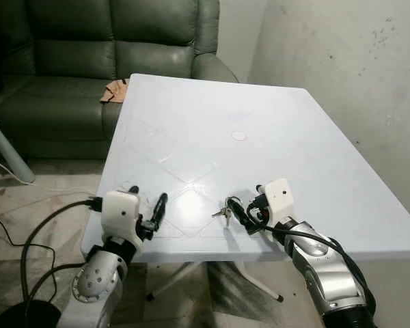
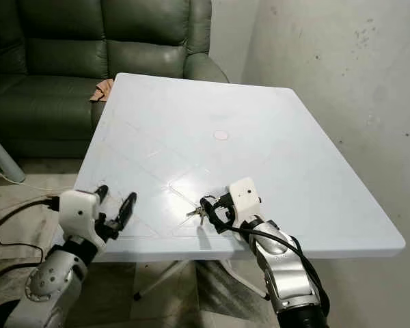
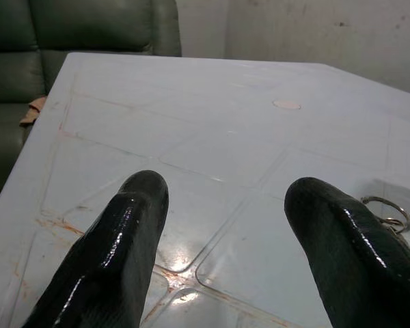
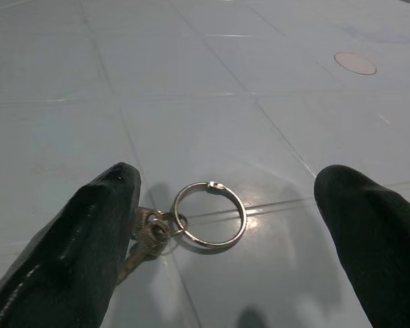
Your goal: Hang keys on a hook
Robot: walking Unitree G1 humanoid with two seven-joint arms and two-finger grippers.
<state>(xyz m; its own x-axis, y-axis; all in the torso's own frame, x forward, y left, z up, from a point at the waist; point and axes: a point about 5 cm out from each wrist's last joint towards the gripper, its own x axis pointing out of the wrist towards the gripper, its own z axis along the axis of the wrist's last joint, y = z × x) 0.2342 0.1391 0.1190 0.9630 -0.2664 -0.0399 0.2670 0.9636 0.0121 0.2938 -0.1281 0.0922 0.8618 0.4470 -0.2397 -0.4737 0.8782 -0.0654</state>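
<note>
Keys [image 4: 145, 239] flat on white plastic table [image 1: 273, 130] near its front edge, on a round metal ring [image 4: 210, 213], thin and shiny. Right gripper [image 4: 229, 253] spread wide, glossy black fingers [image 4: 75, 253] either side of ring, not closed on it. Left gripper [image 1: 148, 207] wide apart, holding nothing, above table's front-left corner. Tabletop smooth, grooved in diamonds. Green leather sofa [image 1: 109, 48] behind.

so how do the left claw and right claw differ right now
The right claw sits over the table with the keys between its fingers; the left claw hovers at the table's near left edge with nothing between its fingers. Both are open, pointing forward.
</note>
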